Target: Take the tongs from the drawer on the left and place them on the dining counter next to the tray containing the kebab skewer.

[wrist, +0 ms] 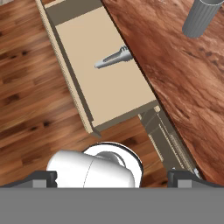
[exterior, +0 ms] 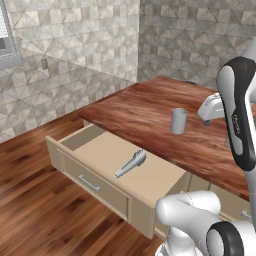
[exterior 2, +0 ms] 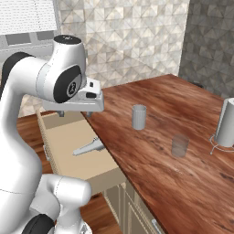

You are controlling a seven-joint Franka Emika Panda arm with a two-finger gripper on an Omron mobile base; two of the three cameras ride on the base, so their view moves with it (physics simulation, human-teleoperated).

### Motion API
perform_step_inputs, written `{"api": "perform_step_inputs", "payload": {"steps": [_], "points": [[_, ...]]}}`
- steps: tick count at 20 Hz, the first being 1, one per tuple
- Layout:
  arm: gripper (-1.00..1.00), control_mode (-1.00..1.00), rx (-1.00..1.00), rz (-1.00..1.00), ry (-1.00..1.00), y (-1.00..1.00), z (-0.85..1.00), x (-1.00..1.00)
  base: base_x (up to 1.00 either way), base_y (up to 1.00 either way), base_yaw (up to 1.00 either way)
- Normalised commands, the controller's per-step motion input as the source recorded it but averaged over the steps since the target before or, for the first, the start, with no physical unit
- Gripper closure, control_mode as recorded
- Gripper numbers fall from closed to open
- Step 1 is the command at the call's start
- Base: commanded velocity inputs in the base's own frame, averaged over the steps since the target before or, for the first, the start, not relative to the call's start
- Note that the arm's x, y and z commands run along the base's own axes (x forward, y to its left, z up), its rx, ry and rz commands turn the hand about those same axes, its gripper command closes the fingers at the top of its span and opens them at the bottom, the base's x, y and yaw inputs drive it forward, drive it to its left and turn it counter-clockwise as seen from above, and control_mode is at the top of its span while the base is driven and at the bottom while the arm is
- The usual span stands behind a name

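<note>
Hand view: tongs point(wrist: 114, 58) seen upper centre, lying loose in opened drawer point(wrist: 94, 78). End effector point(wrist: 112, 177) spread wide, nothing pinched. Descent best centred over tongs' middle, jaws set across arms.

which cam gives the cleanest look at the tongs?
Hand view: the tongs lie unobstructed, seen from above in the open drawer. The left base view shows them whole but oblique; the right base view shows them beside the counter edge.

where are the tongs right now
The tongs lie flat inside the open drawer, near its back edge by the dining counter; the hand view shows them upper centre.
</note>
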Motion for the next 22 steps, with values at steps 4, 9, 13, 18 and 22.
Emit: {"api": "perform_step_inputs", "payload": {"steps": [4, 9, 13, 18, 22], "points": [[-1.00, 1.00, 0.00, 0.00, 0.00, 0.00, 0.00, 0.00, 0.00, 0.00, 0.00], [-1.00, 1.00, 0.00, 0.00, 0.00, 0.00, 0.00, 0.00, 0.00, 0.00, 0.00], [-1.00, -1.00, 0.00, 0.00, 0.05, 0.10, -0.16, 0.02, 0.00, 0.01, 0.00], [-1.00, -1.00, 0.00, -0.05, 0.11, 0.43, -0.39, 0.44, 0.00, 0.00, 0.00], [-1.00, -1.00, 0.03, -0.09, 0.17, 0.47, -0.53, 0.57, 0.00, 0.00, 0.00]]}}
